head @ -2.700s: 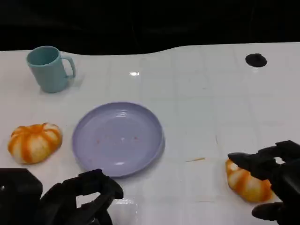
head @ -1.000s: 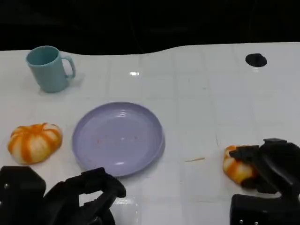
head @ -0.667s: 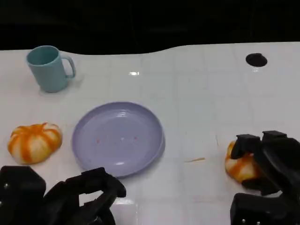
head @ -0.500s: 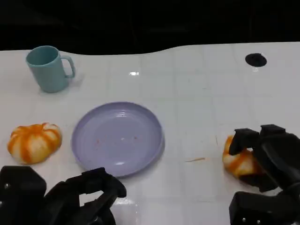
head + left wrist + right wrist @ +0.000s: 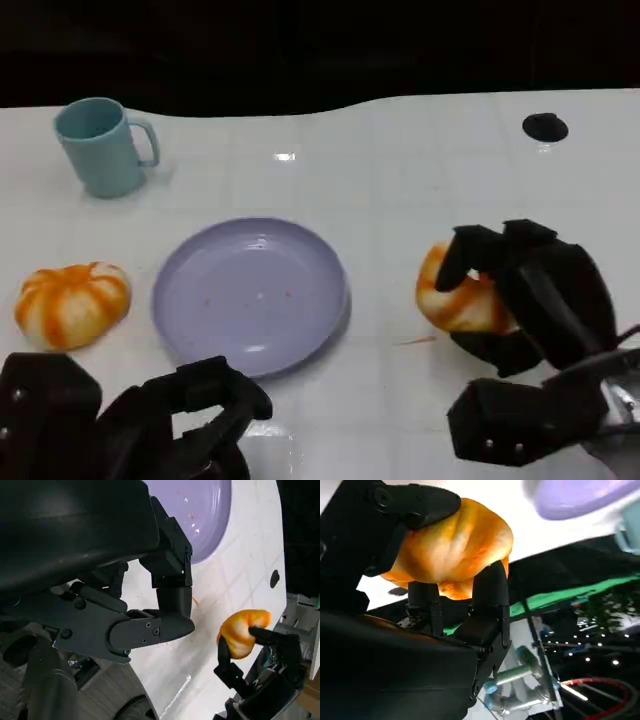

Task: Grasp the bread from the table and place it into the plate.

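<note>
My right hand [image 5: 525, 300] grips an orange bread roll [image 5: 455, 298] and holds it above the table, a little right of the lilac plate [image 5: 250, 295]. In the right wrist view the bread [image 5: 451, 547] sits between the black fingers [image 5: 490, 592], with the plate's rim [image 5: 580, 497] beyond. The left wrist view catches the same bread [image 5: 244, 632] in the right hand [image 5: 260, 665] past the plate [image 5: 210, 515]. My left hand [image 5: 150, 425] hovers above the table at the front left, fingers curled with nothing in them.
A second orange-striped roll [image 5: 72, 303] lies left of the plate. A teal mug [image 5: 100, 146] stands at the back left. A small black disc [image 5: 545, 127] sits at the back right. The table's far edge runs into darkness.
My right hand closed on the bread at the front right, lifted it off the table and carried it left and further away, towards the plate. The left hand stayed put.
</note>
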Tool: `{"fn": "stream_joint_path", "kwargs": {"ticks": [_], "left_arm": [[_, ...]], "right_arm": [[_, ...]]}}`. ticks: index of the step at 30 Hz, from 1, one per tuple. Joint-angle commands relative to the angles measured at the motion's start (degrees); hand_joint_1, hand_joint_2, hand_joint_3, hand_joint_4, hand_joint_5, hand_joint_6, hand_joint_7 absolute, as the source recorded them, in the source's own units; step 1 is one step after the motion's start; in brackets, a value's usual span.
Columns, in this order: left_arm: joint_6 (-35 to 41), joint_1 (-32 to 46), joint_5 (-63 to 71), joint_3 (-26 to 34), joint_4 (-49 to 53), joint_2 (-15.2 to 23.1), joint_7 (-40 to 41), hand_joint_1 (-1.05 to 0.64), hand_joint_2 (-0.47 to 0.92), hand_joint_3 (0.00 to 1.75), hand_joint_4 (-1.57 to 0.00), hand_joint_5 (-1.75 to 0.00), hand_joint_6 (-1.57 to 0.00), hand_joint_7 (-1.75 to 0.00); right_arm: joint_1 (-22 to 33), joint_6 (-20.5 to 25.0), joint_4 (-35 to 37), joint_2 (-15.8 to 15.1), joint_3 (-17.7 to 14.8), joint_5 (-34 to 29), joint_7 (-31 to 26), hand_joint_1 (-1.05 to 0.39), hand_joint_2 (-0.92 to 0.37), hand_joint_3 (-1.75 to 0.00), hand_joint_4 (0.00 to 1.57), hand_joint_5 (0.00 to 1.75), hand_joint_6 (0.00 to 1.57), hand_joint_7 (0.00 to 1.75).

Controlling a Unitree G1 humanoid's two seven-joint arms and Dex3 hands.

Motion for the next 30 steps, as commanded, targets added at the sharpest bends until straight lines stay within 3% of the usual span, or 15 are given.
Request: {"fn": "stream_joint_path", "kwargs": {"ticks": [1,15,20,27,29,30], "left_arm": [[-0.4,0.2,0.1,0.2,-0.4,0.3,0.1,-0.39,0.92,0.52,-0.69,-1.75,-0.65,-1.39],[-1.5,1.4,0.9,-1.1,-1.7,0.2,0.3,-0.40,0.92,0.53,-0.67,-1.75,-0.65,-1.40],[-1.7,1.9,1.2,-1.7,-2.3,0.1,0.3,-0.39,0.92,0.54,-0.67,-1.75,-0.65,-1.40],[-2.5,2.4,1.5,-2.3,-2.7,0.0,0.5,-0.39,0.92,0.56,-0.70,-1.75,-0.65,-1.42],[-2.3,2.5,1.6,-2.5,-3.0,0.1,0.6,-0.39,0.92,0.57,-0.70,-1.75,-0.65,-1.42],[-2.2,2.6,1.6,-2.5,-3.1,0.1,0.6,-0.39,0.91,0.57,-0.70,-1.75,-0.65,-1.42]], "right_arm": [[-2.4,1.0,-0.5,2.6,0.6,1.5,2.1,-0.08,-0.24,-1.39,0.98,1.75,0.76,1.74],[-12.3,2.0,10.9,14.7,3.6,6.7,7.4,-0.10,-0.28,-1.40,0.94,1.75,0.71,1.74],[-17.1,1.7,19.0,19.4,4.3,7.9,5.9,-0.09,-0.27,-1.38,0.93,1.75,0.72,1.75],[-22.0,2.4,27.0,23.0,4.3,9.1,5.5,-0.13,-0.37,-1.32,0.91,1.75,0.68,1.75],[-23.2,3.4,28.5,23.9,4.2,9.9,6.5,-0.13,-0.40,-1.30,0.91,1.75,0.68,1.67],[-23.6,3.7,29.0,24.2,4.1,10.2,7.0,-0.14,-0.41,-1.29,0.90,1.75,0.69,1.55]]}}
